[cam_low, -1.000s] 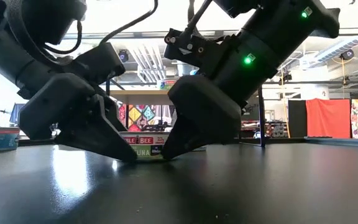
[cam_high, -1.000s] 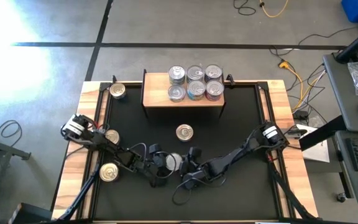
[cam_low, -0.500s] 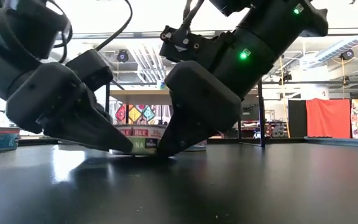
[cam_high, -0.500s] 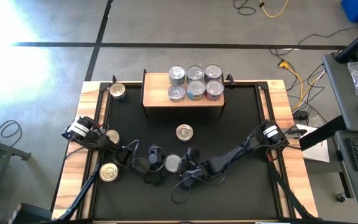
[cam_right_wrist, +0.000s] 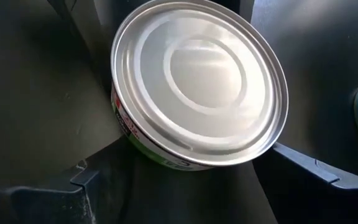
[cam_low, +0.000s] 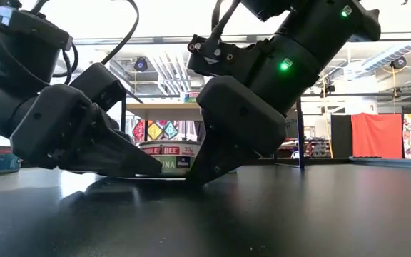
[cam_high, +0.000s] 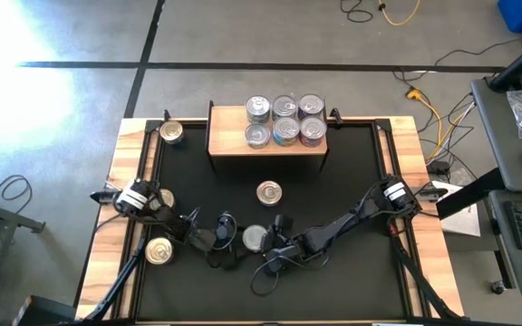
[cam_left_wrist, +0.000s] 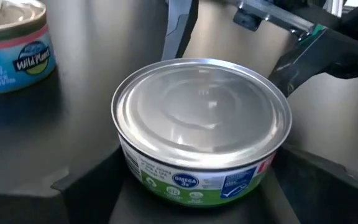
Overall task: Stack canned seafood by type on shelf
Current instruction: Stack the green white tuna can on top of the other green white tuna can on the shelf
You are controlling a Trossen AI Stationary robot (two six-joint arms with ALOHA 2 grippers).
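Silver-lidded green-label tuna tin [cam_high: 255, 238]: just above black table [cam_high: 352, 172], well short of light-wood shelf [cam_high: 229, 136]. Left pincer [cam_high: 220, 242] has drawn back slightly, spread; right pincer [cam_high: 275, 243] spread, straddling tin. Handover to right arm likely; tin lifted slightly.

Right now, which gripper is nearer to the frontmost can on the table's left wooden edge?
Left. The left gripper is beside that can, toward the table's middle. The right gripper is farther off, beyond the left one.
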